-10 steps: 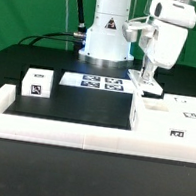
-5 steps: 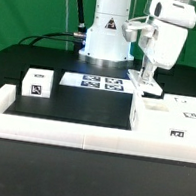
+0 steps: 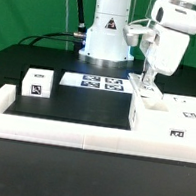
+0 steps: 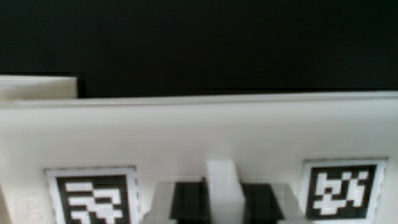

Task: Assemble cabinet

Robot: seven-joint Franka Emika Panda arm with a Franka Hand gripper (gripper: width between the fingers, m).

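1. The hand (image 3: 148, 84) hangs in the right half of the exterior view, pointing down. It is at the far edge of the large cabinet piece (image 3: 168, 121), toward that piece's end on the exterior view's left.
2. Hand state: closed on a white panel. The exterior view shows the fingers low and close together, with the panel between them.
3. The large cabinet piece lies on the desk (image 3: 85, 102) at lower right, against the rim wall (image 3: 61, 131). Its long axis runs across the frame.
4. In the wrist view, a separate white panel, held by the fingers, shows as a broad white face, very near. Two tags (image 4: 89, 195) (image 4: 342, 190) sit one on each side of the hand's centreline.
5. The small cabinet block (image 3: 34, 84) stands at the exterior view's left, well apart from the hand. The marker board (image 3: 100, 83) lies between them, further back.
6. Judgement: the key relation is vertical, since the large piece is directly below the hand and the block is a long traverse away.
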